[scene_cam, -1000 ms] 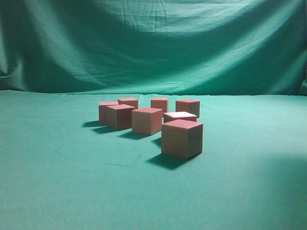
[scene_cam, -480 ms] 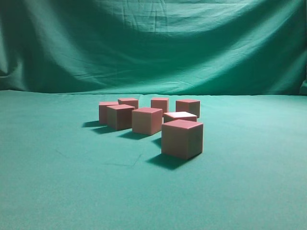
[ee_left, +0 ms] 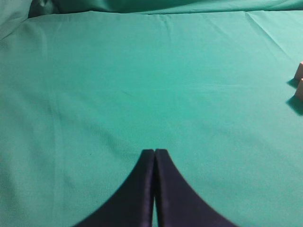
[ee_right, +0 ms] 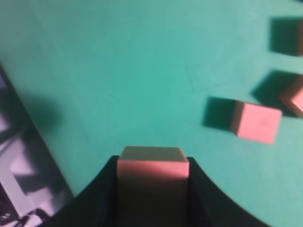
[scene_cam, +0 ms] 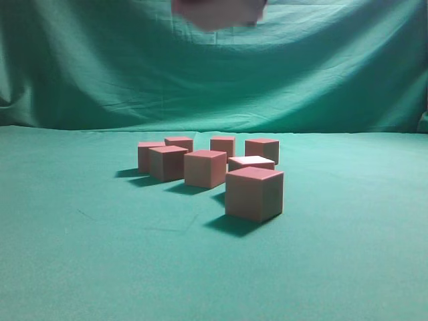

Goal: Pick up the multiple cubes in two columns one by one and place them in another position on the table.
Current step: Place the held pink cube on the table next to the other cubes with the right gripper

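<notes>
Several cubes (scene_cam: 253,193) with reddish-pink tops stand in a loose group mid-table on the green table (scene_cam: 80,254). My right gripper (ee_right: 152,164) is shut on one more cube (ee_right: 152,168), held high above the cloth. In the exterior view that held cube is a blurred pink patch (scene_cam: 217,12) at the top edge. The right wrist view looks down on other cubes (ee_right: 258,122) at the right. My left gripper (ee_left: 155,152) is shut and empty over bare cloth. Two cube edges (ee_left: 299,80) peek in at its right border.
A draped green backdrop (scene_cam: 214,73) rises behind the table. A dark grey structure (ee_right: 19,184) fills the lower left corner of the right wrist view, past the cloth's edge. Bare cloth (scene_cam: 354,267) lies left, right and in front of the group.
A blurred pink cube has come into the top edge of the exterior view, where there was only backdrop before. The cubes on the table have not moved.
</notes>
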`<state>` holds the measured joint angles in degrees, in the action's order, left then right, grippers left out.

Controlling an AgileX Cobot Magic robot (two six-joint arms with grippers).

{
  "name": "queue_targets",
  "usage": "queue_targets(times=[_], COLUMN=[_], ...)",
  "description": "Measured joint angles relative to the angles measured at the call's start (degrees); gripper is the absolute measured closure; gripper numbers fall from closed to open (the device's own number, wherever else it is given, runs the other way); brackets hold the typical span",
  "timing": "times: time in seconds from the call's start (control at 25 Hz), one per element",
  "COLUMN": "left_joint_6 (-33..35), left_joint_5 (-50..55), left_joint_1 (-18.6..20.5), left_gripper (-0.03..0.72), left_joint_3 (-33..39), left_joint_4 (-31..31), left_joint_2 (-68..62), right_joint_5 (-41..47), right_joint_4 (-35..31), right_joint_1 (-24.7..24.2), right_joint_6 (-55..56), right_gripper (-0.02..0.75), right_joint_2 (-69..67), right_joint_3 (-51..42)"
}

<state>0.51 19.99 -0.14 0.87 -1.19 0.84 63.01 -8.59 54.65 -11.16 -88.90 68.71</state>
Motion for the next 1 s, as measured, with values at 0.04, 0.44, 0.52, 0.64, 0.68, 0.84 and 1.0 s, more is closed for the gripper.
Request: queue_targets(times=[0.04, 0.44, 0.52, 0.64, 0.68, 0.84, 1.0], left_joint_6=[0.00, 0.00, 0.00, 0.00, 0.00, 0.00, 0.00], left_joint_5=[0.00, 0.00, 0.00, 0.00, 0.00, 0.00, 0.00], left_joint_1=[0.00, 0.00, 0.00, 0.00, 0.00, 0.00, 0.00], left_gripper=[0.688, 0.688, 0.688, 0.688, 0.688, 0.688, 0.688], left_joint_3=[0.00, 0.00, 0.00, 0.00, 0.00, 0.00, 0.00], left_joint_4=[0.00, 0.00, 0.00, 0.00, 0.00, 0.00, 0.00], left_joint_2=[0.00, 0.00, 0.00, 0.00, 0.00, 0.00, 0.00], right_joint_5=[-0.34, -11.18, -12.19, -13.06, -13.16, -13.15, -11.38], right_joint_4=[0.00, 5.58, 6.13, 6.54, 6.68, 6.87, 6.95], right_joint_1=[0.51, 1.15, 1.15, 1.15, 1.15, 1.15, 1.15], right_joint_6=[-1.80, -9.08, -9.08, -9.08, -9.08, -9.08, -8.69], right_gripper=[0.486, 0.486, 0.486, 0.486, 0.486, 0.486, 0.486], right_joint_2=[-0.95, -6.83, -7.92, -10.02, -10.60, -13.51, -16.29], right_joint_3=[0.00, 0.00, 0.00, 0.00, 0.11, 2.04, 5.30])
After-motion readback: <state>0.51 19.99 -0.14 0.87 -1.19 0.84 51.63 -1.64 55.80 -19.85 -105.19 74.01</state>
